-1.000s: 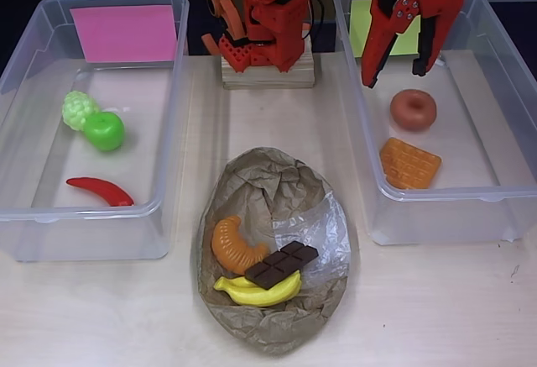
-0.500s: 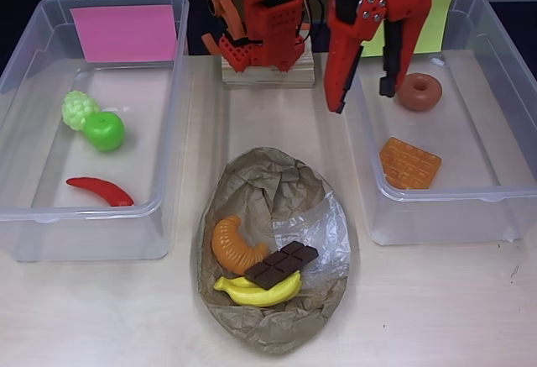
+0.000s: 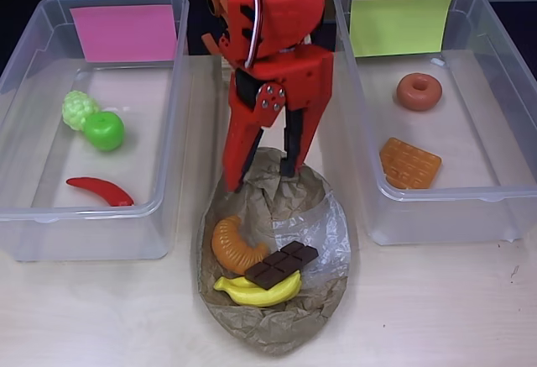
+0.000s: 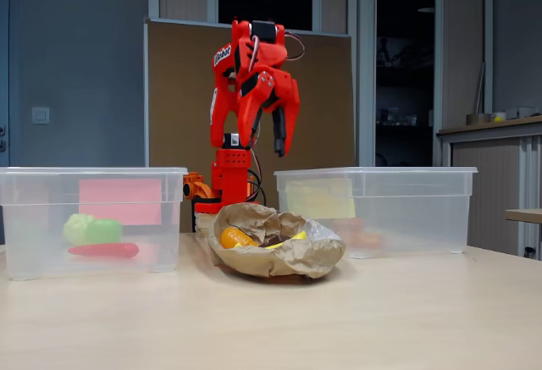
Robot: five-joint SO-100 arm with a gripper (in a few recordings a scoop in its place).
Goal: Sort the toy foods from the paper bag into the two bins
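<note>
My gripper point(image 3: 262, 174) hangs above the far end of the crumpled brown paper bag point(image 3: 277, 333), jaws spread apart and holding nothing; in the fixed view my gripper point(image 4: 266, 143) sits well above the bag point(image 4: 288, 256), not touching it. In the overhead view the bag lies on the table point(image 3: 436, 308) between the two clear bins. Inside it, near its front half, lie an orange croissant point(image 3: 233, 245), a dark chocolate bar point(image 3: 282, 264) and a yellow banana point(image 3: 260, 291); the chocolate bar rests partly on the banana and touches the croissant's side. A shiny clear plastic patch point(image 3: 331, 233) shows on the bag's right side. The bin with the pink label point(image 3: 126, 33), at the picture's left, holds green grapes point(image 3: 79, 109) touching a green apple point(image 3: 104, 131), and a red chili point(image 3: 101, 191) nearer the front wall. The bin with the yellow-green label point(image 3: 399, 24), at the picture's right, holds a brown donut point(image 3: 419, 91) and an orange waffle point(image 3: 409, 164), set apart from each other
</note>
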